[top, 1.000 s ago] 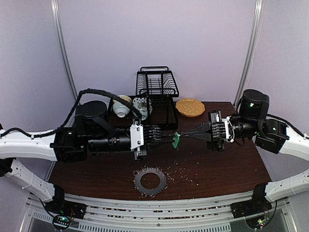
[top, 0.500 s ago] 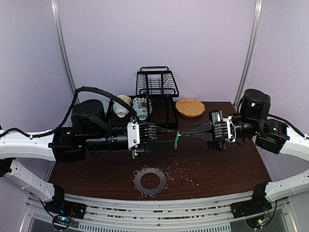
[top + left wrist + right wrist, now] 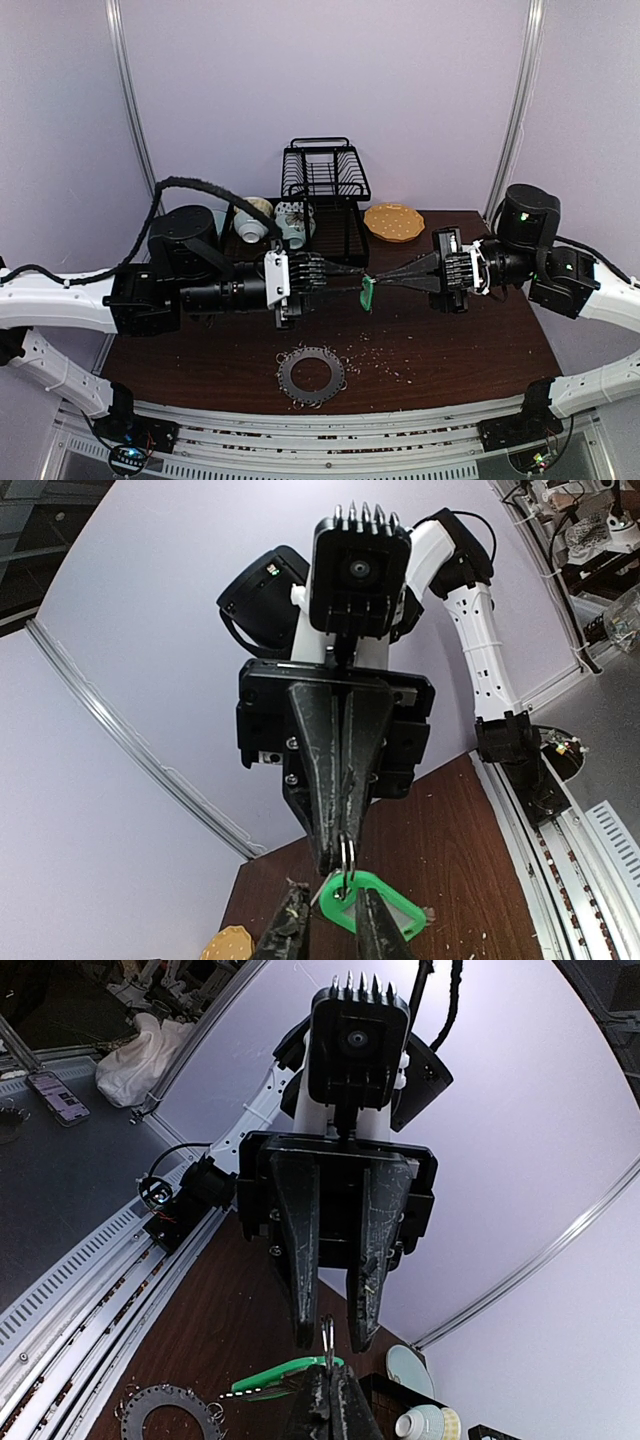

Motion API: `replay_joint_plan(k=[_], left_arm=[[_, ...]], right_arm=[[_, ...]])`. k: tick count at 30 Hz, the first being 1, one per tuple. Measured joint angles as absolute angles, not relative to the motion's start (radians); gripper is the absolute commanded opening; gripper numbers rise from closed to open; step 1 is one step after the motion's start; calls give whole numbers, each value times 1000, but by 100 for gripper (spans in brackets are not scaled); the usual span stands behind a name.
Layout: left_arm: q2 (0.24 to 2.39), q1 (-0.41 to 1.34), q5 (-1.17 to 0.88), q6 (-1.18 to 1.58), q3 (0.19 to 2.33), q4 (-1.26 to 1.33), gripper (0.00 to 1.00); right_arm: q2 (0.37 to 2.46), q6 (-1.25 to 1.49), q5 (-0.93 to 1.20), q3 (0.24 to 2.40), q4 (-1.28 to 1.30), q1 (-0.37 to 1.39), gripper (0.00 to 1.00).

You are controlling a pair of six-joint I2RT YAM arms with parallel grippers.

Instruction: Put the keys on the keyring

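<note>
Both arms are held level over the table (image 3: 470,340), tips meeting nose to nose above its middle.

Right gripper (image 3: 339,860): fingers pressed together, clamped on the green key (image 3: 364,906) at the small wire loop (image 3: 347,856) that passes through its head. The key hangs off the fingertips in mid-air, clear of the tabletop, blade end pointing away from the right gripper.

Left gripper (image 3: 331,1343): fingers stand apart, a clear gap between them, tips on either side of the loop and key. Contact with the key cannot be told from either wrist view.

Keyring (image 3: 311,375): lies flat on the table near the front edge, below the two grippers and slightly to their left, well apart from the key. Nothing touches it.

Pale crumbs (image 3: 378,356) are scattered just right of the keyring. At the back of the table: a black wire dish rack (image 3: 325,180), bowls (image 3: 250,228) to its left, and a round yellow disc (image 3: 393,222) to its right.
</note>
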State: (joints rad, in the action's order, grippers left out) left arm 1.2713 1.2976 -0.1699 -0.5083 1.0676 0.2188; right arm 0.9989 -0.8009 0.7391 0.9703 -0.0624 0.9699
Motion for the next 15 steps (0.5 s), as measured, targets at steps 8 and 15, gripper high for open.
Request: replay_joint_plan(k=[8,15], left_arm=[[1282,1298,-184,-517,1068,232,12],[1285,1298,-183,-526,1068,231,13]], right_arm=[[999,-801,742,970,-63,970,0],[999,-801,744,970,-63,970,0]])
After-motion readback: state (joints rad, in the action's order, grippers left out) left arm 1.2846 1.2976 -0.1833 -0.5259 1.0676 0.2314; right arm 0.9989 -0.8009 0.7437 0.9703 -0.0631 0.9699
